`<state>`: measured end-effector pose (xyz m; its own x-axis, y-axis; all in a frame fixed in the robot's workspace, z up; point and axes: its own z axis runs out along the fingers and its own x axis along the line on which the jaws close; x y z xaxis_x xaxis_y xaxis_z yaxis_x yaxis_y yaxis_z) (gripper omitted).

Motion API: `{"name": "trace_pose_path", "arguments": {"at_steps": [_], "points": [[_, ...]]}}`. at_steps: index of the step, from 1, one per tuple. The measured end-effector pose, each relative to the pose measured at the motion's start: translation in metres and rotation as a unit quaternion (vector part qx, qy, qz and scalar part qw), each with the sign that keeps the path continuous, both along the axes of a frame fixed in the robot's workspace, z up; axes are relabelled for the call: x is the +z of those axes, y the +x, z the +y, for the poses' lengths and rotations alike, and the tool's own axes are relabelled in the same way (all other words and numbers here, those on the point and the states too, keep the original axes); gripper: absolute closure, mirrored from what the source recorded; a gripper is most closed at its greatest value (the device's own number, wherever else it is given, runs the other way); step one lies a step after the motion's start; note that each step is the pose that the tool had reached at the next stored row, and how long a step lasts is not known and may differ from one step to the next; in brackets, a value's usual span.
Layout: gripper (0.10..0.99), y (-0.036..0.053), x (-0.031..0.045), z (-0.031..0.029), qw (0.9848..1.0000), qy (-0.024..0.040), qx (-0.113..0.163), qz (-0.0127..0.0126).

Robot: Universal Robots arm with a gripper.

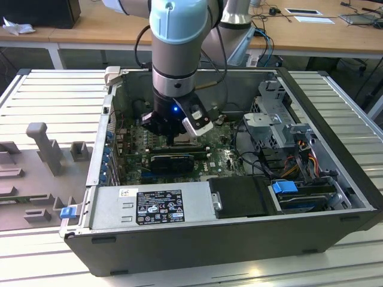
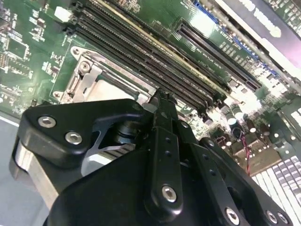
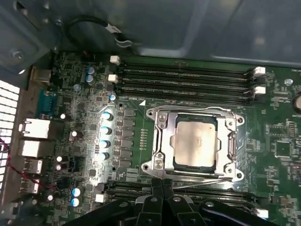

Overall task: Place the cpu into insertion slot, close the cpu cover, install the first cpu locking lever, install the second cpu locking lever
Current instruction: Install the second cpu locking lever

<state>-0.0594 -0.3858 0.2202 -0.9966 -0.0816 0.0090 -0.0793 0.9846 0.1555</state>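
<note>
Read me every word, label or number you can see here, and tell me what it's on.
Black label on the power supply: print too small to read.
White sticker beside it: unreadable.
Motherboard markings in the first wrist view: too blurred to read.
The cpu face: nothing legible.

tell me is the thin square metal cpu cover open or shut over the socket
Shut: in the first wrist view the dull-metal frame cover lies flat around the pale silvery cpu, whose face shows through its open centre.

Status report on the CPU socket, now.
Hand shut, tips at the socket's edge, on the thin locking lever. Cpu seated in the insertion slot, cpu cover down around it. Nothing in the way.
</note>
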Motion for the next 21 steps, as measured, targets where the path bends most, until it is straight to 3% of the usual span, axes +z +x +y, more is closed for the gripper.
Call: {"name": "trace_pose_path", "arguments": {"at_steps": [2, 3, 5, 9, 11, 12, 13, 18, 19, 20, 21], "points": [[0.980, -0.0006, -0.0049, 0.0000, 1.0000, 0.0000, 0.000, -0.0001], [0.980, -0.0054, -0.0063, -0.0001, 1.0000, -0.0001, 0.000, -0.0004], [0.980, -0.0116, -0.0075, -0.0013, 1.0000, 0.0052, 0.000, -0.0009], [0.980, -0.0118, -0.0088, -0.0035, 0.9997, 0.0247, 0.000, -0.0008], [0.980, -0.0119, -0.0132, -0.0070, 0.9994, 0.0353, 0.000, -0.0009], [0.980, -0.0123, -0.0144, -0.0082, 0.9987, 0.0514, 0.000, -0.0010], [0.980, -0.0123, -0.0183, -0.0101, 0.9984, 0.0569, 0.000, -0.0010], [0.980, -0.0125, -0.0223, -0.0109, 0.9972, 0.0754, 0.000, -0.0011], [0.980, -0.0125, -0.0222, -0.0109, 0.9971, 0.0765, 0.000, -0.0011], [0.980, -0.0125, -0.0186, -0.0110, 0.9971, 0.0763, 0.000, -0.0010], [0.980, -0.0125, -0.0088, -0.0110, 0.9971, 0.0763, 0.000, -0.0008]]}}
